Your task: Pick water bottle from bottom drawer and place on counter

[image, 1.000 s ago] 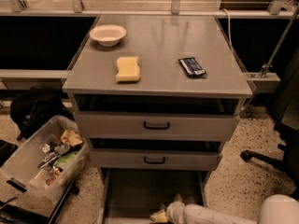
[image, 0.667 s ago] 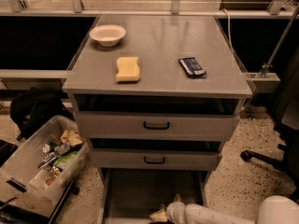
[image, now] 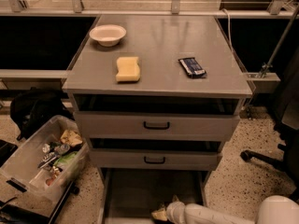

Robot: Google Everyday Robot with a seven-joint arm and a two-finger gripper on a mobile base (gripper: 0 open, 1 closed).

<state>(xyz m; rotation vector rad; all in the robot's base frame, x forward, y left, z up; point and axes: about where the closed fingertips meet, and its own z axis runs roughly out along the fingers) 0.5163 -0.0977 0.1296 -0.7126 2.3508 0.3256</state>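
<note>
The gripper (image: 161,213) sits low at the front of the open bottom drawer (image: 140,195), beneath the counter (image: 159,41); its grip cannot be told.

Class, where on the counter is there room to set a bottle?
Free on the counter: back right, beyond the packet; the strip between sponge and packet. Crowded: left, bowl and sponge. The gripper sits at the bottom drawer.

Low in open bottom drawer (image: 140,192), the gripper (image: 161,213); sponge (image: 127,69), bowl (image: 108,34), packet (image: 192,67) on counter (image: 159,41).
</note>
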